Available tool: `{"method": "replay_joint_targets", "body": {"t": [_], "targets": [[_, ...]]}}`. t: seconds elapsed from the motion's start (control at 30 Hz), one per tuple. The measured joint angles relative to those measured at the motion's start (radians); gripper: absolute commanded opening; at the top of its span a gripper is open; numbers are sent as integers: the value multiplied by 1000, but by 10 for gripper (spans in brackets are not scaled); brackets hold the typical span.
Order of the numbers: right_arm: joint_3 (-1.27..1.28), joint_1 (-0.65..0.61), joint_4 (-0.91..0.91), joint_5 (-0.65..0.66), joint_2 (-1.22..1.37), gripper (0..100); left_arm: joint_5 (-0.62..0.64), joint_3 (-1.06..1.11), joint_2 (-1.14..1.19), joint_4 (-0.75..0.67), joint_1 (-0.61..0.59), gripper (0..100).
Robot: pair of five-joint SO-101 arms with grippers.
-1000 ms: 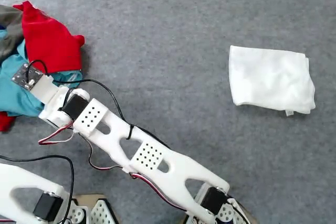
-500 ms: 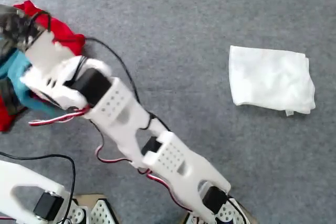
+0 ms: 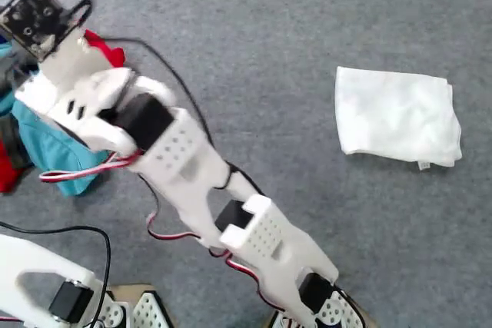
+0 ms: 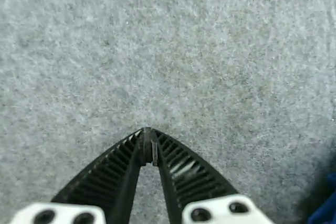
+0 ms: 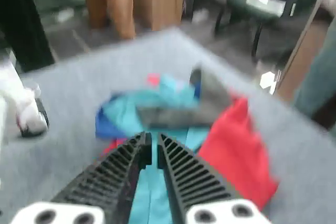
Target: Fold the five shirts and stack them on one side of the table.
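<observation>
Right claw (image 5: 151, 141): nearly closed, a thin slit between the tips.
Shirt pile (image 5: 173, 108): beneath the right claw.
Left claw (image 4: 147, 142): tips together over bare counter (image 4: 168, 51).
Folded white shirt (image 3: 396, 117): well apart from both.

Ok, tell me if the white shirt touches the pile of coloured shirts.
Apart. In the high view the white shirt lies on one side of the table and the pile of coloured shirts on the other, bare grey surface between them.
</observation>
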Motion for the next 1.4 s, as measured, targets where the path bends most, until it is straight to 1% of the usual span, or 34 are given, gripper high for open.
{"method": "replay_joint_targets", "body": {"t": [0.1,0.13,0.2,0.33,0.4,0.53,0.6,0.7,0.9,1.0,1.2,1.4], "targets": [[52,0,0,-81,110,321,0,0,0,0,0,30],[52,0,0,-112,152,337,0,0,0,0,0,30],[52,0,0,-153,233,335,0,0,0,0,0,30],[52,-9,0,-180,381,274,0,0,0,0,0,30],[48,-25,0,-181,442,211,0,0,0,0,0,30],[-44,-48,0,-181,542,65,0,0,0,0,0,30],[-98,-49,0,-181,578,14,0,0,0,0,0,30],[-169,-46,0,-135,614,15,0,0,0,0,0,30],[-193,-46,78,-66,600,15,0,0,0,0,9,30],[-193,-46,104,-38,535,15,0,0,0,0,11,30],[-193,-15,104,-20,333,15,0,0,0,0,12,30],[-193,-12,32,69,144,15,0,0,0,0,12,30]]}}
